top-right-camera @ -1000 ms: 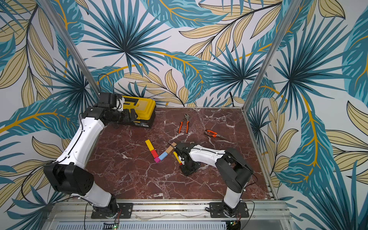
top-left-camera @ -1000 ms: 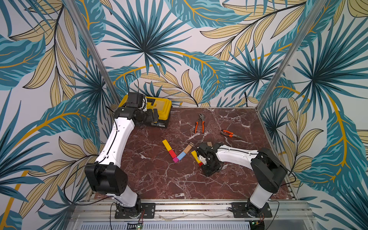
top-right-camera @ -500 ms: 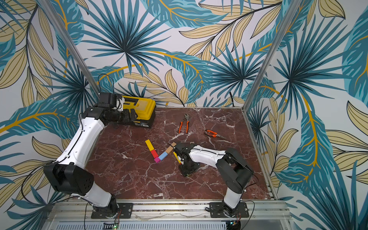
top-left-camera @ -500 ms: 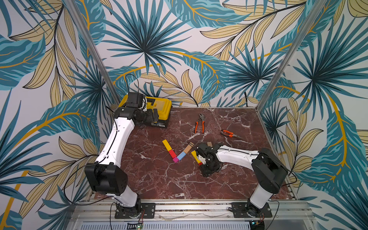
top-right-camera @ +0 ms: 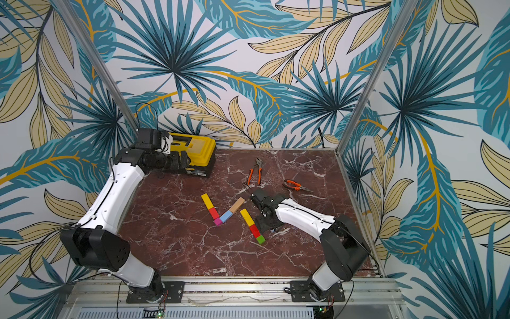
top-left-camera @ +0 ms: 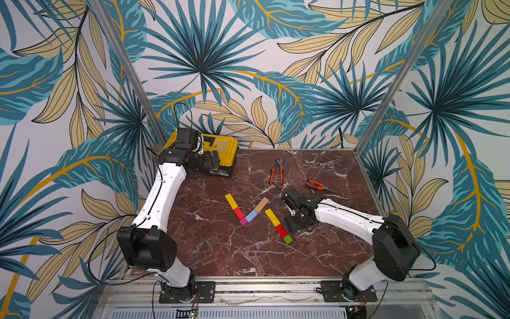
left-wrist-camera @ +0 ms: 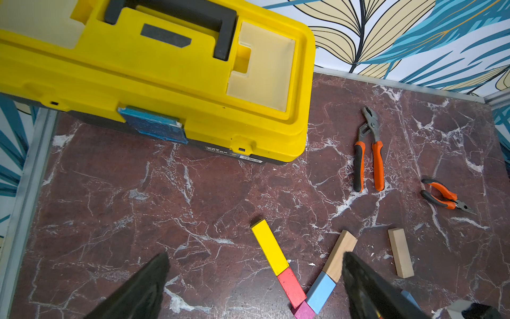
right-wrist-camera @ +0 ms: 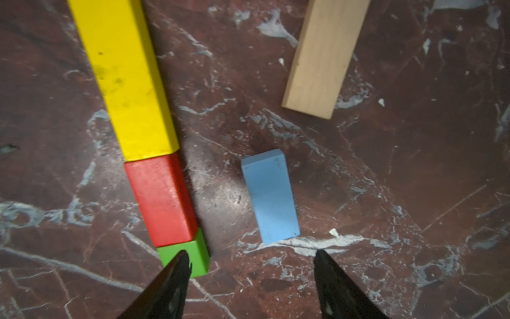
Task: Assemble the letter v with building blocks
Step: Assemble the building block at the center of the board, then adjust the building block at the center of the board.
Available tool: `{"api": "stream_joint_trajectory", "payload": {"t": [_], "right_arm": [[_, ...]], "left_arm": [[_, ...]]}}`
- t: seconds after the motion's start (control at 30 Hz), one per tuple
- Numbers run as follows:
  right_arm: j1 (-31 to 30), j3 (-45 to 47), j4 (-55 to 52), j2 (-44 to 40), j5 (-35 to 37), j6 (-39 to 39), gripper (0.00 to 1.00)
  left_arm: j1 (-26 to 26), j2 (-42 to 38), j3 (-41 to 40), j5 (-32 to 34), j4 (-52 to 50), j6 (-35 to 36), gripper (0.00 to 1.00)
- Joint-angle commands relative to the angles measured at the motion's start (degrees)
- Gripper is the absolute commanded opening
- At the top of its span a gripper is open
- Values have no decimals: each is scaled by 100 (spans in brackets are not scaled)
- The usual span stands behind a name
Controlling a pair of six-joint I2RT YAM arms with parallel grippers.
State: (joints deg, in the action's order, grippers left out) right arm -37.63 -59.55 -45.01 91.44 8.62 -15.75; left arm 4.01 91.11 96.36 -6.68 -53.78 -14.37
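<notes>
Wood, small and light: stiff, flat-sided, probably slick where painted.
The light-blue block (right-wrist-camera: 270,197) lies flat on the desk (top-left-camera: 220,248), apart from the yellow bar (right-wrist-camera: 127,77), red block (right-wrist-camera: 161,198) and green cube (right-wrist-camera: 199,248) in a touching row beside it; a pinch across its long sides should suit. The right end effector (right-wrist-camera: 252,255) hangs open and empty at its end. A five-block letter v (top-left-camera: 242,221) sits mid-desk; the left end effector (left-wrist-camera: 255,256) is open too.
</notes>
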Motion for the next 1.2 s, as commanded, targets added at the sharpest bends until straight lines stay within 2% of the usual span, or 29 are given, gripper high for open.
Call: {"api": "stream_joint_trajectory", "payload": {"t": [0.0, 0.47, 0.83, 1.17], "right_arm": [[25, -41, -42, 252, 230, -67, 73], [411, -107, 401, 843, 43, -44, 65], [708, -218, 283, 982, 35, -311, 65], [757, 314, 588, 637, -673, -682, 55]], "left_arm": [[-58, -214, -89, -35, 69, 59, 99], [-58, -196, -91, -44, 75, 62, 100], [-58, -190, -91, -40, 70, 57, 99], [-58, -188, -86, -49, 69, 57, 99]]}}
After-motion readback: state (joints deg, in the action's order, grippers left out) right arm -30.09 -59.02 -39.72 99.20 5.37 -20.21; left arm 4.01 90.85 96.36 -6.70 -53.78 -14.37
